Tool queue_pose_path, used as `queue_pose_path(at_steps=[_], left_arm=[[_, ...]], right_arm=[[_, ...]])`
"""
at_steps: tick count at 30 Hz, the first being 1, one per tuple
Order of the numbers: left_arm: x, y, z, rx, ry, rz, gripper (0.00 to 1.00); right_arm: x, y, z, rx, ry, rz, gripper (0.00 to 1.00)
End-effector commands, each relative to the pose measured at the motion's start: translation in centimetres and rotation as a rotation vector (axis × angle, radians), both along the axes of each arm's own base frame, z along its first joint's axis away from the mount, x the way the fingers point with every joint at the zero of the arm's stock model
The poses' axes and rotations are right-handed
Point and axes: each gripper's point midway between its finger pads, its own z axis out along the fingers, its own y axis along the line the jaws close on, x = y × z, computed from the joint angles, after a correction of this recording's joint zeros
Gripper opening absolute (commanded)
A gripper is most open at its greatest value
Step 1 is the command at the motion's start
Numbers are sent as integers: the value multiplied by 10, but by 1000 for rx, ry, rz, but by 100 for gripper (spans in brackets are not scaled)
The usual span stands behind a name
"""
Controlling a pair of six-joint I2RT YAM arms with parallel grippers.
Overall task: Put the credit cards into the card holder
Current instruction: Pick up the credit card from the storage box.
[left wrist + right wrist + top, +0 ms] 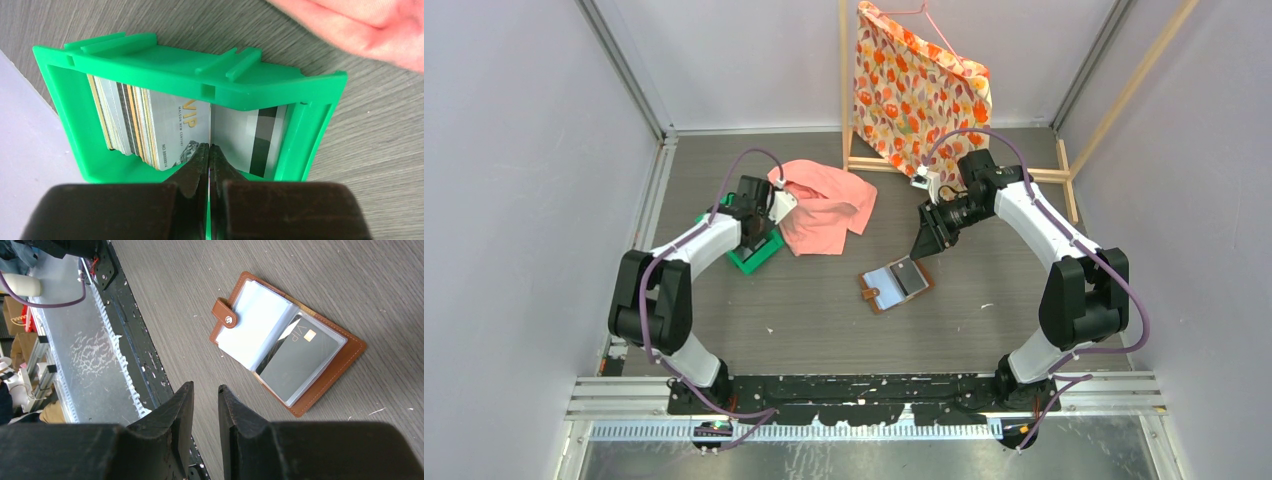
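The credit cards point(130, 125) stand on edge as a stack in a green tray point(190, 70). My left gripper point(209, 146) is inside the tray, shut on the thin edge of one credit card point(210, 125) between a grey VIP card and a striped card. In the top view it sits over the tray point(746, 262). The card holder point(350, 347) lies open on the table, brown with a snap tab point(225, 315), and a grey card point(295, 360) sits in one pocket. My right gripper point(205, 387) is open and empty, held above the table beside the holder point(896, 285).
A pink cloth point(824, 205) lies just right of the green tray. A floral cloth point(919, 90) hangs on a wooden frame at the back. The arm bases and a metal rail point(75, 350) run along the near edge.
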Motion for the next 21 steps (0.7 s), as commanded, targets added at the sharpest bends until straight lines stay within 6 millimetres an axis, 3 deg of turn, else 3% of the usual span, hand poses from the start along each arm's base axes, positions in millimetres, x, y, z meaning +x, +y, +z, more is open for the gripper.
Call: queue_pose_path(at_steps=[1,21], left_arm=[[-4,2,16,-15,-25,3,0],[-12,14,68,-186,-113,170,0]], right_arm=[[-2,2,15,36,-39,14,30],[-2,2,13,40,-31,14,30]])
